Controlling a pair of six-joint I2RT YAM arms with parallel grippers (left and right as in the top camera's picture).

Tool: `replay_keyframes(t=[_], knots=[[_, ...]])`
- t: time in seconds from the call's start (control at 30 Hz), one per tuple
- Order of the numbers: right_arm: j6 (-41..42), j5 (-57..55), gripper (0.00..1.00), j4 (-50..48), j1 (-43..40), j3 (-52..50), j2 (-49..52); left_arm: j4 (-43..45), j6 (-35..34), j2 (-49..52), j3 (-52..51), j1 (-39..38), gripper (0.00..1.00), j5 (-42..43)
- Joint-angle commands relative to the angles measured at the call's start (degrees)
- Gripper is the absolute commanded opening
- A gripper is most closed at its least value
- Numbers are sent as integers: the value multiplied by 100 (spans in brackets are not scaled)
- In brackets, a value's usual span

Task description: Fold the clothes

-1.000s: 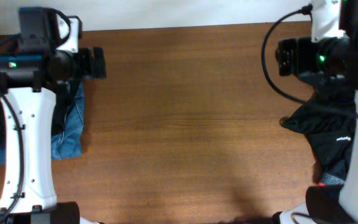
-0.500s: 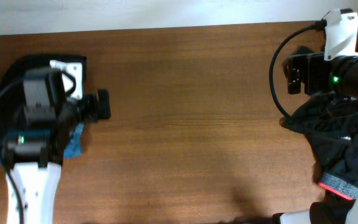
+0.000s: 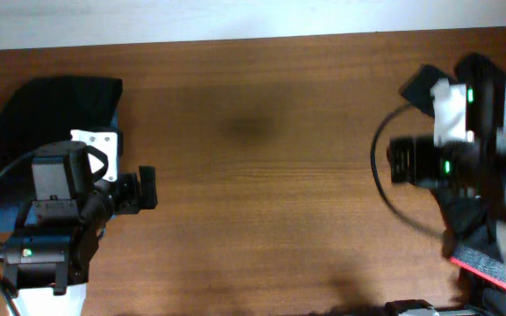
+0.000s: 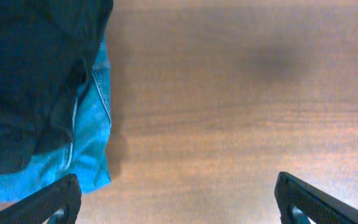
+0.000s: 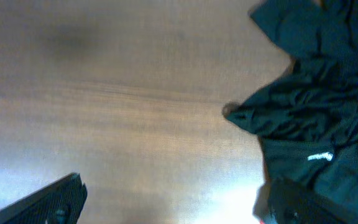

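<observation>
A folded black garment (image 3: 51,110) lies at the table's far left on top of blue denim jeans (image 4: 89,134). In the left wrist view the black fabric (image 4: 33,74) fills the upper left. A crumpled black garment (image 5: 316,118) with a small white logo lies at the right edge, partly under the right arm; it also shows in the overhead view (image 3: 464,215). My left gripper (image 4: 179,202) is open and empty over bare wood beside the jeans. My right gripper (image 5: 173,199) is open and empty, its right finger next to the crumpled garment.
The brown wooden table (image 3: 262,175) runs between the two arms. A red-edged item (image 3: 481,263) lies at the lower right by the black garment. The table's far edge meets a pale wall at the top.
Both arms have drawn back toward the near edge. The left arm has uncovered the folded black garment on the jeans. The right arm moved down over the crumpled garment.
</observation>
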State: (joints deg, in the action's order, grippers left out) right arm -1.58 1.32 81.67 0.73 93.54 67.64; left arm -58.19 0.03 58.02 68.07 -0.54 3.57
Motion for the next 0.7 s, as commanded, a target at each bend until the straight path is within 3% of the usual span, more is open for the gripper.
replay_keyframes(t=[0.0,0.27,0.67], knots=[[216,-50,99,-498,-11,-1102,-992,-98,66,-17,-66,-17,99,-39],[212,-162,99,-1838,-11,-3016,-2457,-103,68,0,-66,-17,99,-39],[210,-160,99,-1716,-11,-3187,-2275,-103,68,0,-66,-17,99,-39]])
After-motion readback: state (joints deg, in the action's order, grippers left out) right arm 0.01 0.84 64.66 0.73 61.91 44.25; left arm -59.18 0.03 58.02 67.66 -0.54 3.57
